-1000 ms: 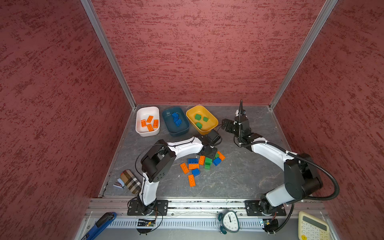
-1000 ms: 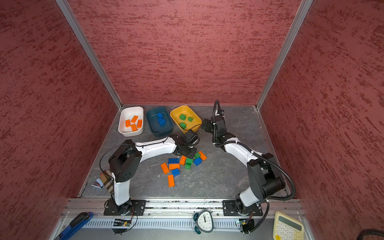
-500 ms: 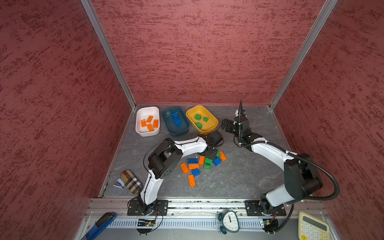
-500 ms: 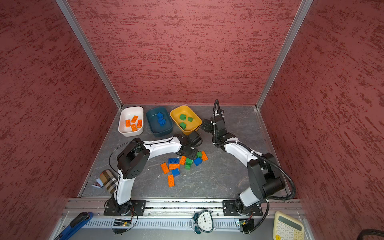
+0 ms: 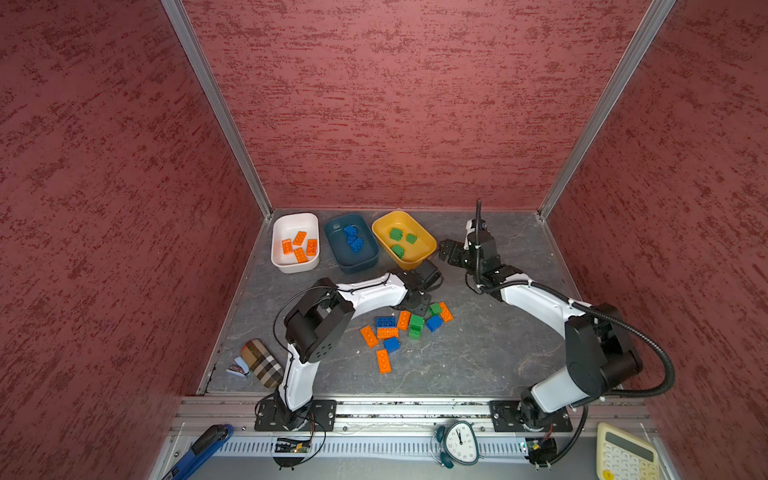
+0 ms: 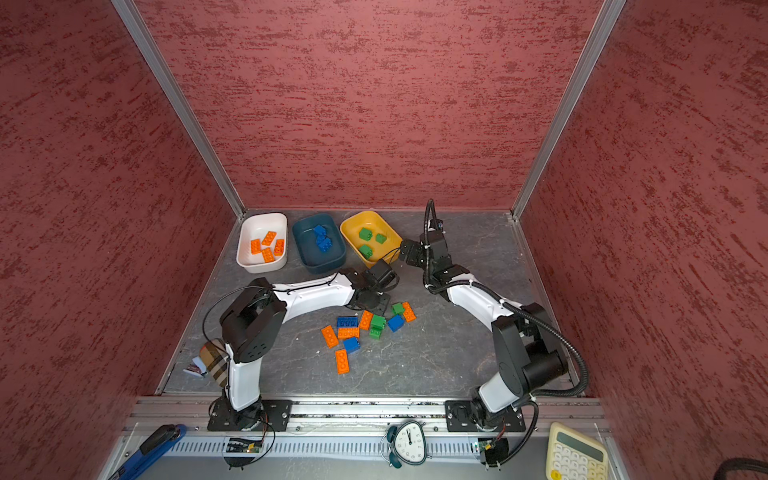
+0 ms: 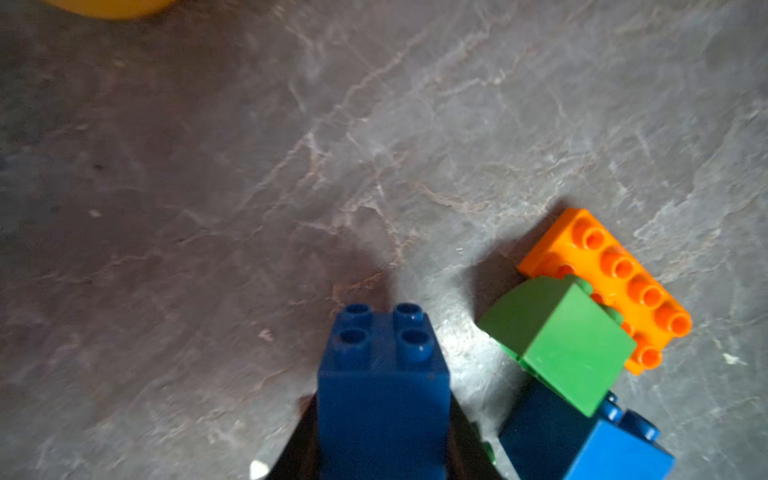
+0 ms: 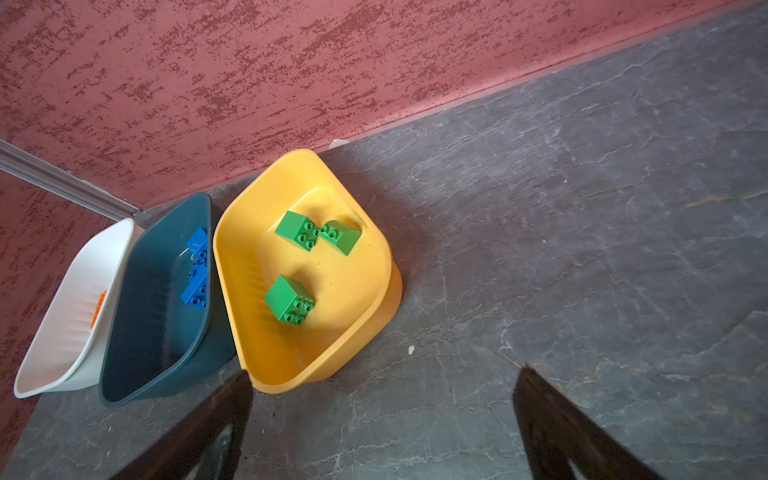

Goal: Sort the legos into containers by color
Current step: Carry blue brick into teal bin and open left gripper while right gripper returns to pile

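We see the left pincer (image 7: 384, 440) pinching a dark blue square studded brick (image 7: 382, 374) by its sides, low over the grey marbled table (image 5: 478, 353) beside the loose mixed pile (image 5: 399, 328). We judge the grip is for carrying it to the dark teal-blue plastic tub (image 5: 357, 262), where other blue bricks (image 5: 353, 241) lie. The right pincer (image 8: 384, 374) hangs spread and empty near the yellow plastic tub (image 8: 266, 353), probably to leave the left arm (image 5: 365, 293) room. Only the left wrist view shows the grip; in both top views that arm hides it. The right wrist view shows 3 green bricks (image 8: 291, 299) in the yellow tub.
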### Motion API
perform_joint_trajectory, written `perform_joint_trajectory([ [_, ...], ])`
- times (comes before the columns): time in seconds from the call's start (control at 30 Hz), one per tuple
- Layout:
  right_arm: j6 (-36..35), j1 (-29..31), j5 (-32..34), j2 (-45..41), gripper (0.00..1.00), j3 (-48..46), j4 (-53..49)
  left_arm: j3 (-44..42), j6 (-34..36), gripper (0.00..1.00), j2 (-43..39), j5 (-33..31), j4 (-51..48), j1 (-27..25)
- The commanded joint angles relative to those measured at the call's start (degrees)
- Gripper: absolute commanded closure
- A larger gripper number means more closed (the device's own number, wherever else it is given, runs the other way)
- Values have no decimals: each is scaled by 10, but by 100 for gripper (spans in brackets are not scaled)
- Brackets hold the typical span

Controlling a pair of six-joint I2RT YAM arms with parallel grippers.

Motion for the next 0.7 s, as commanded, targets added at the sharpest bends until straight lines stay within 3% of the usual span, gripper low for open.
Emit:
perform_joint_trajectory([
  [0.0, -8, 0, -27, 8, 1, 18, 10, -2, -27, 79, -51, -31, 27, 34],
  [0.3, 4, 0, -1, 2, 1, 10, 11, 3, -45, 80, -100, -79, 63, 167],
  [0.47, 7, 0, 27, -12, 1, -7, 17, 38, -55, 80, -73, -69, 76, 244],
  [0.67, 8, 0, 38, -22, 1, -12, 6, 94, -37, 79, -12, -89, 84, 290],
])
